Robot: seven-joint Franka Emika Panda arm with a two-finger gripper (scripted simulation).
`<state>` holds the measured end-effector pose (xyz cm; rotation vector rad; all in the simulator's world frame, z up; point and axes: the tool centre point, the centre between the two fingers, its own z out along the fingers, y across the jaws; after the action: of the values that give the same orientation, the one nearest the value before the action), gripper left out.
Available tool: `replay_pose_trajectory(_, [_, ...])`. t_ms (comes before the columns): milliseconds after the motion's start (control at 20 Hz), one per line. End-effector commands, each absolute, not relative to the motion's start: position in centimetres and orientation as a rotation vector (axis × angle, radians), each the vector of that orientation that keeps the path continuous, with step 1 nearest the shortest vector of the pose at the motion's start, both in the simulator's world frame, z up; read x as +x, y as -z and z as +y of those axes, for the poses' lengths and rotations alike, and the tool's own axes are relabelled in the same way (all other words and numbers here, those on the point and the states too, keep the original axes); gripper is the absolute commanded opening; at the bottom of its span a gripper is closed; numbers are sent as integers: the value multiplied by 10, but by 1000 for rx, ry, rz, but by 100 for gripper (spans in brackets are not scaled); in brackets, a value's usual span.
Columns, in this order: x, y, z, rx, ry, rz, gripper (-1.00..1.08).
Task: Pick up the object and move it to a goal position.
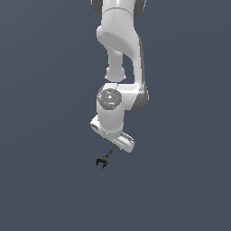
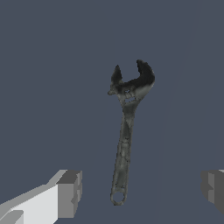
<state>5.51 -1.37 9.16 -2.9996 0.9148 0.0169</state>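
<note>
The object is a small dark grey-black wrench [image 2: 124, 140] with a slim handle and a forked open jaw. In the wrist view it lies between my two fingertips, with the ring end of its handle nearest them. My gripper [image 2: 141, 191] is open, with the fingers [image 2: 70, 192] wide apart and not touching the wrench. In the exterior view the wrench [image 1: 104, 159] sticks out from under the white hand [image 1: 121, 141], forked end towards the exterior view's left. The fingertips are hidden there.
The white arm [image 1: 118, 40] comes down from the top of the exterior view to just above the wrench. The surface around it is a plain dark blue-grey [image 1: 45, 180]. No goal marker shows in either view.
</note>
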Motion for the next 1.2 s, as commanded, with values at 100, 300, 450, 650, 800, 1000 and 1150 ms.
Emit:
replay_pose_trajectory(100, [64,-76,-15,-2951,-10,1068,100])
replay_pose_trajectory(300, [70,-67,-16,-2917,-5,1162,100])
replay_pose_trajectory(450, [72,-62,-16,-2899,-2,1209,100])
replay_pose_trajectory(650, [74,-58,-16,-2886,0,1242,100])
replay_pose_trajectory(800, [74,-58,-16,-2887,-1,1239,100])
replay_pose_trajectory(1000, [74,-52,-16,-2886,-1,1240,100])
replay_pose_trajectory(1150, [73,-40,-16,-2886,-1,1242,100])
